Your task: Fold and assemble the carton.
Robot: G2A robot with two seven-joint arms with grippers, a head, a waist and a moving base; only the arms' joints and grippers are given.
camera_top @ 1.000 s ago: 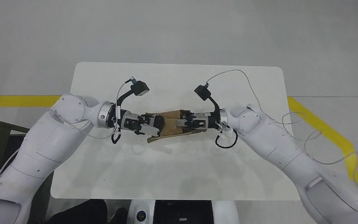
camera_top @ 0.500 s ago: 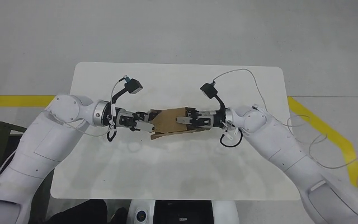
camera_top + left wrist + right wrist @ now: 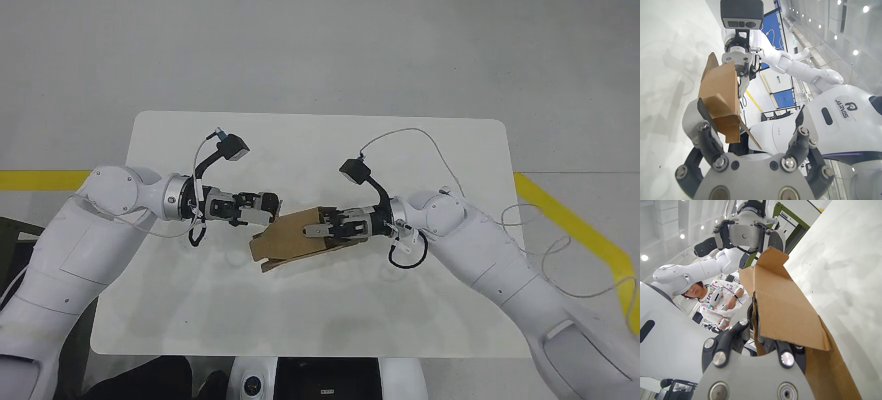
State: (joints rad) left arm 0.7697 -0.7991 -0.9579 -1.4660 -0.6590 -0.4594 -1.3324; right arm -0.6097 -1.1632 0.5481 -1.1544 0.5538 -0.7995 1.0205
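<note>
A brown cardboard carton (image 3: 288, 240), partly unfolded with loose flaps, hangs tilted over the middle of the white table (image 3: 420, 300). My right gripper (image 3: 320, 227) is shut on the wall at the carton's right end; in the left wrist view that gripper (image 3: 741, 81) pinches the far edge of the carton (image 3: 721, 91). My left gripper (image 3: 264, 207) stands open at the carton's far left corner. One of its fingertips (image 3: 703, 110) lies against a flap, the other is well apart. In the right wrist view the carton (image 3: 783, 306) partly hides my right gripper's fingers.
A thin cable (image 3: 430, 135) loops over the table's back right part beside the right arm. Bare table surface lies in front of the carton and along the back edge (image 3: 320, 118).
The left gripper has drawn back toward the table's far side. The carton's left end has swung toward the front, still held by the right gripper.
</note>
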